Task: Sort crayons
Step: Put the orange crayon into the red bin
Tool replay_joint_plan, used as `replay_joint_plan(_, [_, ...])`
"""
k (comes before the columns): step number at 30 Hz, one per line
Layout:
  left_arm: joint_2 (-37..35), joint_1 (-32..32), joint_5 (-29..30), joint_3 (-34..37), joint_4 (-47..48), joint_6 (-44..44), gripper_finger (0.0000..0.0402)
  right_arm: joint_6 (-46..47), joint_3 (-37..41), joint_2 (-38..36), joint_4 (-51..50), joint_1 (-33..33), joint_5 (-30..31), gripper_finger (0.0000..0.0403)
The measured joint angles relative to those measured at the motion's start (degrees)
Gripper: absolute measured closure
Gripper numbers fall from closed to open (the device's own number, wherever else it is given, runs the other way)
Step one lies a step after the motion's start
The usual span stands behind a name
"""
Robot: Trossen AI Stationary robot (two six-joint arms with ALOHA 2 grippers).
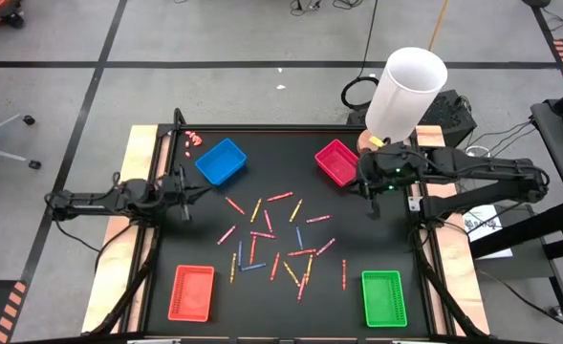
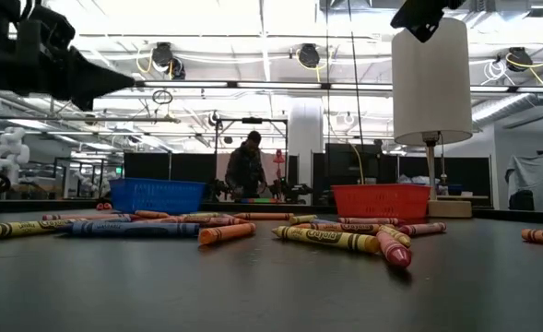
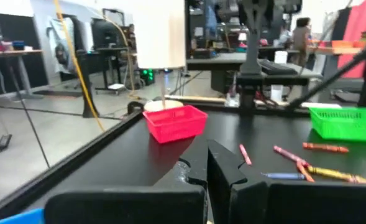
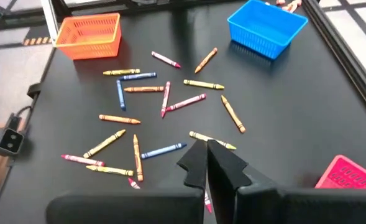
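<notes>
Black bench (image 1: 166,239), four trays near its corners: blue tray (image 1: 221,161) far left, magenta tray (image 1: 337,161) far right, red tray (image 1: 192,292) near left, green tray (image 1: 383,297) near right.

The crayons (image 1: 276,239) lie loose on the bare bench in the middle, between the four trays, none in a tray. All lie flat. Long axes are mixed: several run roughly near-to-far, such as a red one (image 1: 343,273) just left of the green tray; others sit diagonal, such as a pink one (image 1: 234,204) toward the blue tray and a red one (image 1: 279,197) toward the far side. Some cross or touch in the near-centre cluster. In the low view a yellow crayon (image 2: 324,238) lies across the frame with a pink one (image 2: 394,249) pointing toward the camera beside it.

Left gripper (image 1: 187,187) hovers over the bench's left edge, just beside the blue tray, fingers (image 3: 223,171) pressed together, holding nothing. Right gripper (image 1: 369,182) hovers at the right edge, just beside the magenta tray, fingers (image 4: 223,163) likewise closed and empty.

A white cylinder (image 1: 405,93) on a stand rises behind the magenta tray. A small cluster of pink bits (image 1: 193,139) lies at the far left corner. A person (image 2: 246,170) stands in the room well beyond the bench.
</notes>
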State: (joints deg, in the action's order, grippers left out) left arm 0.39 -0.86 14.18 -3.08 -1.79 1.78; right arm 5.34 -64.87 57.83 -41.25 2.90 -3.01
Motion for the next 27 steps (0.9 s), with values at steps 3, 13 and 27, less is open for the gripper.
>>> replay_joint_plan(3, [-0.03,0.01,1.19,-3.57,-0.06,0.04,0.0402,-0.72,2.03,0.89,3.15,0.0,0.0,0.0403])
replay_joint_plan(13, [6.5,0.03,2.5,-27.14,16.84,-1.46,0.0402,-1.51,14.92,4.52,20.16,0.0,-0.02,0.0403])
replay_joint_plan(27, [36.13,0.0,-2.86,-47.92,25.55,4.67,0.0402,3.91,23.42,11.51,30.14,0.0,-0.08,0.0403])
